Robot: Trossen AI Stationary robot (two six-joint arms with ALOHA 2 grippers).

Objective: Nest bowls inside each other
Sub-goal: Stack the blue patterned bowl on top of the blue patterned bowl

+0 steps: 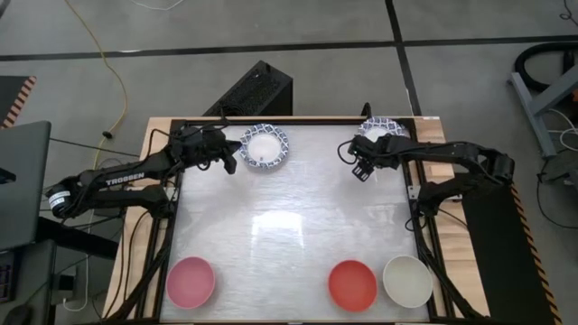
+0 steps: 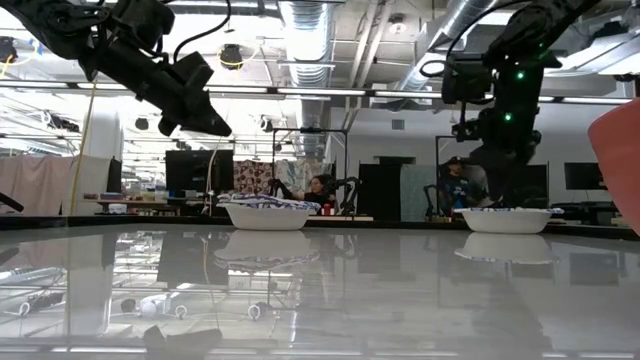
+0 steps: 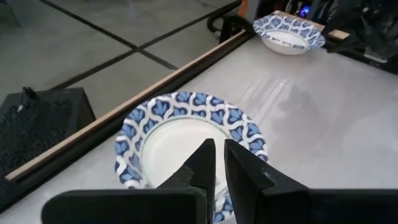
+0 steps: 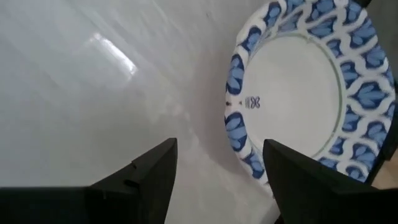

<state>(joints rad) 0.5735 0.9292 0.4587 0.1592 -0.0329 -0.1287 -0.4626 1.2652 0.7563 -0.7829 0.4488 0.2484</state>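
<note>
A blue-patterned bowl (image 1: 265, 147) (image 3: 186, 134) stands on its base near the table's far edge, left of centre. My left gripper (image 1: 229, 161) (image 3: 219, 155) hovers just left of it and above its rim, fingers a narrow gap apart, holding nothing. A second blue-patterned bowl (image 1: 381, 128) (image 4: 298, 81) stands at the far right. My right gripper (image 1: 361, 168) (image 4: 221, 165) hangs partly open above its near-left rim, pointing steeply down, clear of it in the low view (image 2: 500, 130). Pink (image 1: 191, 281), red (image 1: 352, 283) and plain white (image 1: 407, 280) bowls stand along the near edge.
A dark raised frame (image 1: 298, 120) borders the table's far edge, close behind both patterned bowls. The wide middle of the table top (image 1: 289, 217) lies between the far bowls and the near ones. A black box (image 1: 257, 90) sits on the floor beyond the far edge.
</note>
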